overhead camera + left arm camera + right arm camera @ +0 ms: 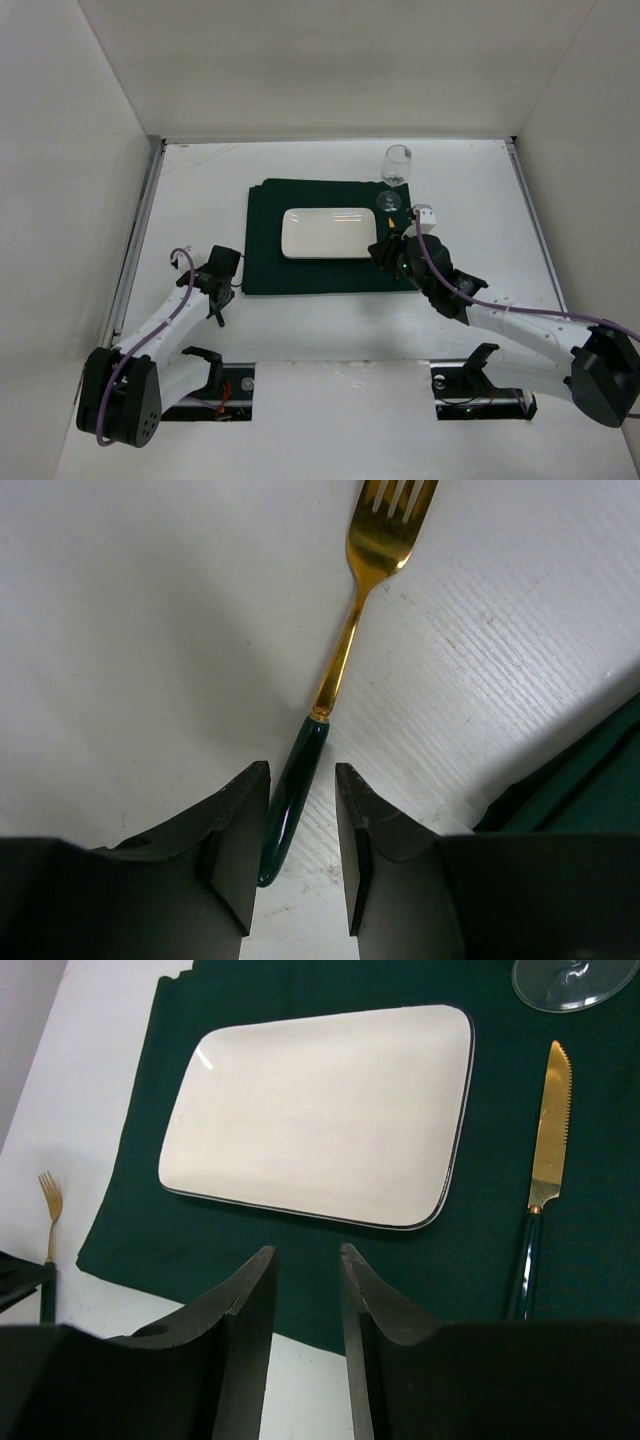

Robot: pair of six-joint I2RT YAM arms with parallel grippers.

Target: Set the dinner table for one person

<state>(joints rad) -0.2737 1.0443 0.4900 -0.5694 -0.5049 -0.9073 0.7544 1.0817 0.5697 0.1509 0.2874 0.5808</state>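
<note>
The white dinner table carries a dark green placemat with a white rectangular plate on it. A knife with a gold blade and green handle lies on the mat to the right of the plate. A fork with a gold head and dark green handle lies on the table left of the mat. My left gripper is open, low over the table, with the fork's handle between its jaws. My right gripper is open and empty above the mat's near edge.
A clear wine glass stands at the mat's far right corner, just beyond the knife tip. Silver rails run along the table's sides, and white walls enclose it on three sides. The mat's edge lies close to the right of the left gripper.
</note>
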